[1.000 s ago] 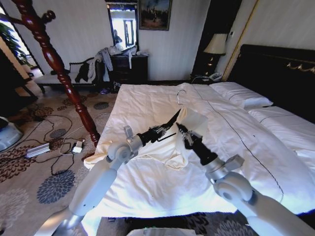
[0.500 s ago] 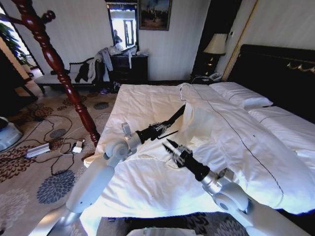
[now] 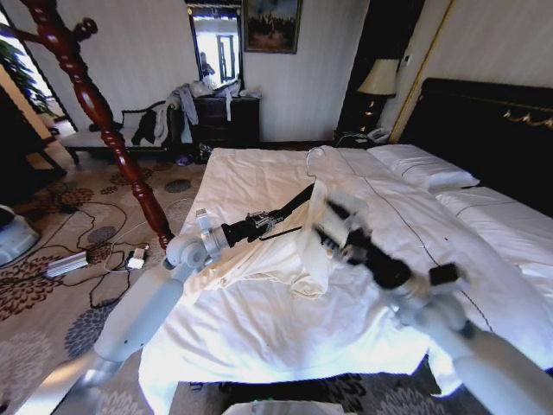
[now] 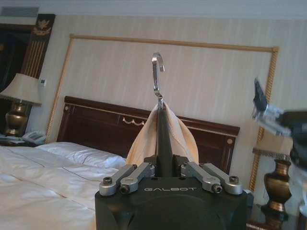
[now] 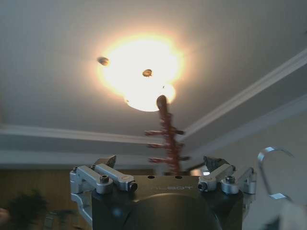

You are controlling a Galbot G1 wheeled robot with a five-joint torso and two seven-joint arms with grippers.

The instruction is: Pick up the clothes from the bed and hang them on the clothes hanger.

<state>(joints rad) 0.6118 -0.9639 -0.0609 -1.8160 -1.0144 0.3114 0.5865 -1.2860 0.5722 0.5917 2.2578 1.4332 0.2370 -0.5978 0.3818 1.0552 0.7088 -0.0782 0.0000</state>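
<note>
Left gripper (image 3: 259, 225): located at centre-left of the head view, above the bed (image 3: 259, 328). Its fingers are clamped on the lower end of the clothes hanger (image 3: 289, 206). In the left wrist view the black hanger body (image 4: 163, 139) rises straight from between the closed fingers, with the silver hook at the upper centre of the frame.

The clothes (image 3: 294, 251): a cream garment draped over the hanger. In the head view it hangs from the hanger at centre frame and trails down onto the white duvet, where its lower part lies bunched. In the left wrist view the cream fabric (image 4: 144, 139) falls to both sides of the hanger just below the hook.

Right gripper (image 3: 337, 220): located just right of centre in the head view, close beside the hanging garment. Contact with the fabric cannot be determined. In the right wrist view the gripper (image 5: 163, 179) points toward the ceiling, with its fingers spread apart and nothing between them.

A red wooden coat stand (image 3: 95, 112) stands at the upper left of the head view, beside the bed.
</note>
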